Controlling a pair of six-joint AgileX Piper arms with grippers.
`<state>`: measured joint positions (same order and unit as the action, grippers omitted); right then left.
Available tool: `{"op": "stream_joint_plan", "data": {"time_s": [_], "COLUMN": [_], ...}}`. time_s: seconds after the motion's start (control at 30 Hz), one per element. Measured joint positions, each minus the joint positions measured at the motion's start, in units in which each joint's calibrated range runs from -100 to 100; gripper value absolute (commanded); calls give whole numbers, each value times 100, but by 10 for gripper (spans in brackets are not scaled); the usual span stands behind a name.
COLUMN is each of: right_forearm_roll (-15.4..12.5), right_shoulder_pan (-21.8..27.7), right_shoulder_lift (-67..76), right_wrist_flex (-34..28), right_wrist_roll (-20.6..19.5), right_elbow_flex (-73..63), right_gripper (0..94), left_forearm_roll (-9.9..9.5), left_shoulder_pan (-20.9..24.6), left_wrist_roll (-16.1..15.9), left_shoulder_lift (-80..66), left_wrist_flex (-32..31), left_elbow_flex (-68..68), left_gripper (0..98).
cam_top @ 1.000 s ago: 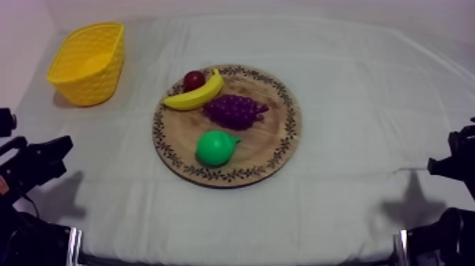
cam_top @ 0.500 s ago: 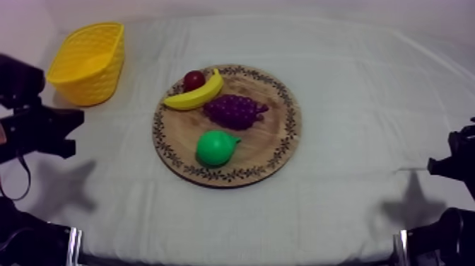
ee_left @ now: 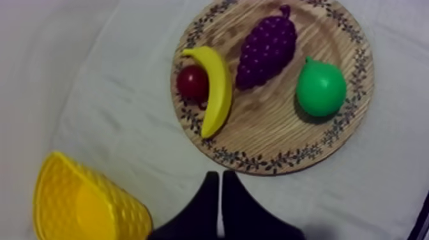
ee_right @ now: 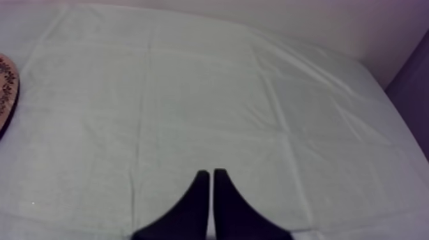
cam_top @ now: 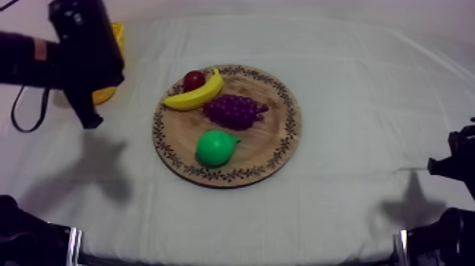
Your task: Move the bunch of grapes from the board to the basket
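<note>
Grapes [ee_left: 267, 51]: on board [ee_left: 268, 127], between banana [ee_left: 216, 89] and pear [ee_left: 321, 87].
Left gripper [ee_left: 219, 185]: closed, empty, above tabletop between basket [ee_left: 121, 205] and board (probably lining up its approach).
Right gripper [ee_right: 211, 182]: closed, empty.

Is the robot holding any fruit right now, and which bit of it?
Nothing is held. The left gripper and right gripper have their jaws shut on nothing; the grapes lie on the board.
</note>
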<state>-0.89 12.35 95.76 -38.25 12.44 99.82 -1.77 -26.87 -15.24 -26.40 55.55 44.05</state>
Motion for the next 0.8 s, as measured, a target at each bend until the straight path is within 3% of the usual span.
{"op": "stream_joint_plan", "data": {"time_s": [0.17,0.57,0.8], "right_forearm_roll": [0,0,0], "right_shoulder_pan": [0,0,0], "right_shoulder_lift": [0,0,0], "right_wrist_flex": [0,0,0], "right_wrist_roll": [0,0,0], "right_elbow_flex": [0,0,0], "right_gripper": [3,3,3], "left_forearm_roll": [-167,-286,-264], "left_shoulder_pan": [-253,-778,-869], "left_wrist_roll": [-240,-2,-11], "left_shoulder_lift": [914,2832,3687], "left_wrist_flex": [332,413,821], "left_elbow_flex": [-837,-2382,-3136], "left_gripper": [0,0,0]}}
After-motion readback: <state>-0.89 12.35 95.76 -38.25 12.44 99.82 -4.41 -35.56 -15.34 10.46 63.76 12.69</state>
